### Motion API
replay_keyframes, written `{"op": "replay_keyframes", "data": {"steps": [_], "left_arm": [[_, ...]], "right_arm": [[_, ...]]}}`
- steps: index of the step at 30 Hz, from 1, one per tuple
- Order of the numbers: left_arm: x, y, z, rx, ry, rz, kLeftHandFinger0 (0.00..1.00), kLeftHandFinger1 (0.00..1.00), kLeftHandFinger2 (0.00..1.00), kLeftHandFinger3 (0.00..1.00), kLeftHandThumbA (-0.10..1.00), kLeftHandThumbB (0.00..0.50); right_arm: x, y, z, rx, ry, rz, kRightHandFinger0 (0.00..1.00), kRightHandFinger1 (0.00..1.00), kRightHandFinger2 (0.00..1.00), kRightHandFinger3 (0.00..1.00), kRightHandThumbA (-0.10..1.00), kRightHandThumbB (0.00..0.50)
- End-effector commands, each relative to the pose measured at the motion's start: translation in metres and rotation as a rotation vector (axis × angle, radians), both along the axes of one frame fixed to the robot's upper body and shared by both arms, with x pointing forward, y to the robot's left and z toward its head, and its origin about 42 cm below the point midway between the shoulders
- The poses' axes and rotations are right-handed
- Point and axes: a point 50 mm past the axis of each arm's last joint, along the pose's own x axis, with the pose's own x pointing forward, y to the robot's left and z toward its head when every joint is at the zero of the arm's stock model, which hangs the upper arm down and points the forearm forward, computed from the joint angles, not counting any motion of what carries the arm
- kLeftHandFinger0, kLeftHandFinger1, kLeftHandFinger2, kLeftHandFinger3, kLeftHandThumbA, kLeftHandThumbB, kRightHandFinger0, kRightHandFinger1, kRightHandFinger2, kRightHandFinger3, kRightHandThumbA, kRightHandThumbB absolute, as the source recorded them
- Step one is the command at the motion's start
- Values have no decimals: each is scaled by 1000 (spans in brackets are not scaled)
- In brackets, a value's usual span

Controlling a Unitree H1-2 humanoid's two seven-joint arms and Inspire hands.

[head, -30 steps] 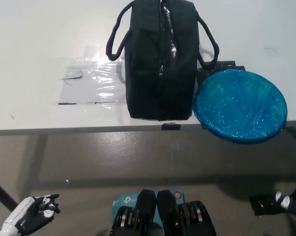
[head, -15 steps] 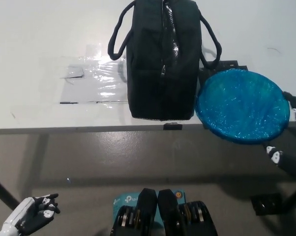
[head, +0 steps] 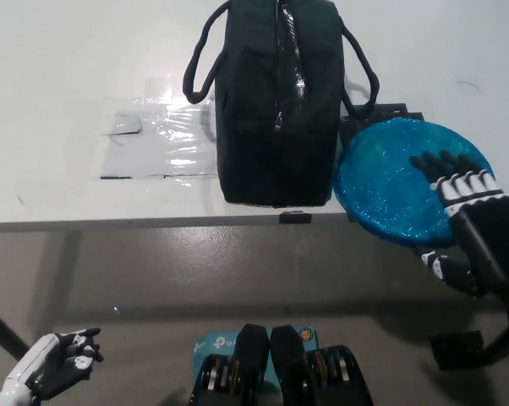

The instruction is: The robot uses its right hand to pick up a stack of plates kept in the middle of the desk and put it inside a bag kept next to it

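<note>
A stack of shiny blue plates [head: 390, 182] lies at the desk's front edge, partly overhanging it, just right of a black bag [head: 278, 97] whose top is zipped. My black right hand [head: 459, 199] reaches in from the lower right. Its fingers [head: 449, 173] are spread over the plates' right half, and the thumb [head: 447, 269] sits below the rim, under the desk edge. The hand is open around the stack's edge, not closed on it. My white left hand [head: 56, 370] rests low at the bottom left, away from the desk, fingers loosely curled.
The white desk [head: 85, 68] carries a patch of clear tape and plastic film [head: 157, 139] left of the bag. The bag's handles [head: 199, 59] loop out on both sides. A small black block [head: 390, 112] sits behind the plates. Grey floor lies below the desk edge.
My right hand has risen from the lower right and moved left, from off the plates to fingers over their right half with the thumb underneath. The left hand has barely moved.
</note>
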Motion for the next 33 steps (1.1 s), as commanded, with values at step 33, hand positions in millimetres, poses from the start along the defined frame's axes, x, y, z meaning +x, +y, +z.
{"op": "replay_keyframes", "data": {"steps": [33], "left_arm": [[17,5,27,44,-43,-51,894,849,885,932,-100,126]], "right_arm": [[48,12,-49,-127,163,-31,1000,1000,1000,1000,778,500]]}}
